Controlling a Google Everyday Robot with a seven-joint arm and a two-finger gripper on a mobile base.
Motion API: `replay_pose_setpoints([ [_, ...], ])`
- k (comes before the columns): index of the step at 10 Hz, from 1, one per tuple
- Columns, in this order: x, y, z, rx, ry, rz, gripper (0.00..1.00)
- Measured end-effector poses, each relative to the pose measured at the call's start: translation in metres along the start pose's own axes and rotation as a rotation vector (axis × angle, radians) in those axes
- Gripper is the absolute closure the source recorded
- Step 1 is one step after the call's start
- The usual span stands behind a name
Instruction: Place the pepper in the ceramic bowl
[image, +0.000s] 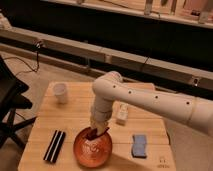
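Observation:
The ceramic bowl (93, 148), orange-brown with pale spiral marks, sits at the front middle of the wooden table (80, 107). My gripper (98, 128) hangs from the white arm just above the bowl's far rim. It is opening on the pepper (92, 134), a small dark red piece that points down over the bowl's far edge. The pepper's lower end is at or just above the bowl's inside; I cannot tell whether it touches.
A small white cup (60, 92) stands at the back left. A black flat bar-like object (54, 146) lies left of the bowl. A blue sponge (139, 145) lies to its right. A small white bottle (122, 114) stands behind, right of the arm. A dark chair (10, 100) is at the left.

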Motion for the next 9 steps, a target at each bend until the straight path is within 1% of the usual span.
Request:
replay_pose_setpoints([
  [1,0.003,-0.002,-0.002,0.013,0.000,-0.001,0.66],
  [2,0.006,-0.009,-0.004,0.022,-0.004,-0.011,0.56],
  [3,0.009,-0.015,-0.005,0.020,-0.007,-0.016,0.45],
  [4,0.009,-0.014,-0.005,0.015,-0.009,-0.018,0.39],
  [5,0.007,-0.008,-0.002,0.004,-0.008,-0.017,0.28],
  [6,0.002,-0.002,0.000,-0.004,-0.008,-0.019,0.21],
  [9,0.004,-0.007,-0.002,0.013,-0.015,-0.022,0.20],
])
